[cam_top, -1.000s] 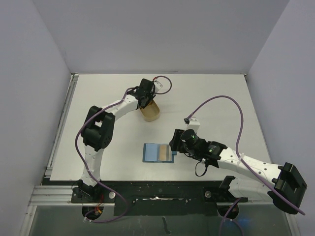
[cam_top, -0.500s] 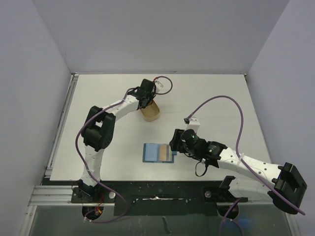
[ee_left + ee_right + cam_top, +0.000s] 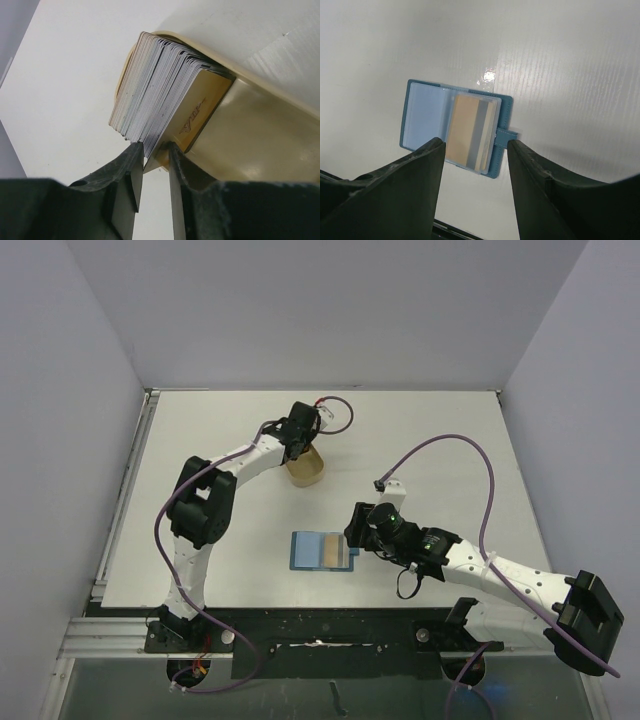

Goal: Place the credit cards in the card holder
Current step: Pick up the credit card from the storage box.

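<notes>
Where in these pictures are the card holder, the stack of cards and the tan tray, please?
card holder (image 3: 422,117): right wrist view, left inside pocket.
stack of cards (image 3: 160,80): left wrist view, card edges.
tan tray (image 3: 255,135): left wrist view, inner wall.

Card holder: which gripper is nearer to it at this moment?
Right. The right gripper hangs over the snap-tab edge of the card holder, fingers spread. The left gripper is far back on the table, fingers at the credit cards in the tan tray.
</notes>
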Action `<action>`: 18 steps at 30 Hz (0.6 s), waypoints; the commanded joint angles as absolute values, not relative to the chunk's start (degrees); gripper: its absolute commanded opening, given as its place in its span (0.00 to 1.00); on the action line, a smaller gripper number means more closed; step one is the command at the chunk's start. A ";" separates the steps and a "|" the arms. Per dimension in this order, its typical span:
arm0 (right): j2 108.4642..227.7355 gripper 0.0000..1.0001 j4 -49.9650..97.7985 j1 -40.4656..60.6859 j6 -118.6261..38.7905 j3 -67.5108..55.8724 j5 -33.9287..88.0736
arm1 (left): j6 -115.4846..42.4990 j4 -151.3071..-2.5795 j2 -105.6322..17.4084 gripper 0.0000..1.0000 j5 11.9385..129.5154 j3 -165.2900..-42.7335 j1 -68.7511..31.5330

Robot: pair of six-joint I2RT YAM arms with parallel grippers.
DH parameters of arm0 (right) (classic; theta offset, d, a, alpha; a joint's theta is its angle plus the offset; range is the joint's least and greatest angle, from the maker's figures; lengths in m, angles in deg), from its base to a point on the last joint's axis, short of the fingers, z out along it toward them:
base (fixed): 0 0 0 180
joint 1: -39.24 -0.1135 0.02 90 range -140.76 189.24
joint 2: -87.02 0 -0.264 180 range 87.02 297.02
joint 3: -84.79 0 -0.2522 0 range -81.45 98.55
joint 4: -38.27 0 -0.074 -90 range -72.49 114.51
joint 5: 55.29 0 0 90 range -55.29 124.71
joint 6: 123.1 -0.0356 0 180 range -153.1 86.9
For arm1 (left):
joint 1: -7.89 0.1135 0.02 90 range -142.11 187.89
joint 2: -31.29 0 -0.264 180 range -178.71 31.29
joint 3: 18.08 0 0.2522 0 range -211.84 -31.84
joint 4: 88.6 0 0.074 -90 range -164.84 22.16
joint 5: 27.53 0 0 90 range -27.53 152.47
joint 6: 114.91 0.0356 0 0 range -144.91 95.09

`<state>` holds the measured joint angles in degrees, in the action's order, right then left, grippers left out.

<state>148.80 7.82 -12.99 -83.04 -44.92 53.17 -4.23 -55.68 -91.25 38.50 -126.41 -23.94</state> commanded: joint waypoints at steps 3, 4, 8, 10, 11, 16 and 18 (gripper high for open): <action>147.60 0.53 9.97 -13.15 -83.03 -44.85 54.78 | -3.44 -59.39 -89.00 0.21 36.98 -129.61 -24.16; 147.66 0.53 10.13 -13.16 -83.03 -44.93 54.80 | -3.43 -59.30 -88.95 0.21 36.87 -129.58 -24.25; 147.67 0.53 10.68 -13.14 -83.11 -45.31 54.54 | -3.32 -58.51 -88.27 0.16 35.75 -129.71 -25.29; 147.79 0.53 10.91 -13.13 -83.15 -45.40 54.57 | -3.36 -58.11 -87.80 0.14 35.58 -129.77 -25.89; 147.81 0.53 11.12 -13.14 -83.20 -45.48 54.49 | -3.45 -58.03 -87.56 0.13 35.74 -129.77 -26.14; 148.25 0.53 11.68 -13.15 -83.16 -45.59 54.03 | -4.50 -57.52 -86.53 0.10 35.86 -130.18 -26.78; 148.22 0.53 11.70 -13.10 -82.96 -45.51 54.22 | -4.40 -57.47 -86.67 0.15 35.54 -130.24 -26.76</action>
